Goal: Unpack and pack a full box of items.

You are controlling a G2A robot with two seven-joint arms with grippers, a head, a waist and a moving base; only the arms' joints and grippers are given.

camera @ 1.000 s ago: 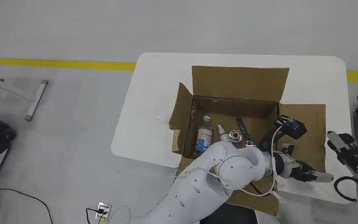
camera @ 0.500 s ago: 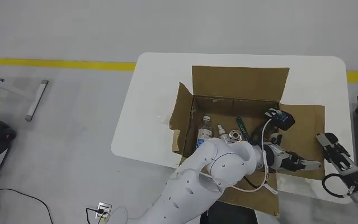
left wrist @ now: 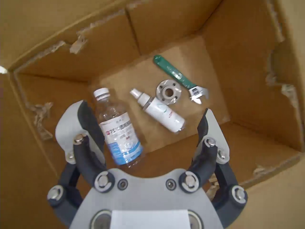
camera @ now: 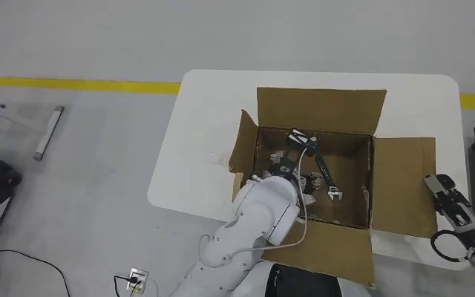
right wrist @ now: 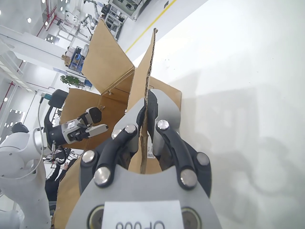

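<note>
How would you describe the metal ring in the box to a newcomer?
Look inside the open cardboard box. On its floor, between the white spray bottle and the green-handled wrench, lies the metal ring. It is the only round, flat piece, with a centre hole.

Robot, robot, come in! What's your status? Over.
Left gripper open, above the clear bottle in the box. Right gripper shut on a box flap. Spray bottle, flange, wrench alongside.
</note>
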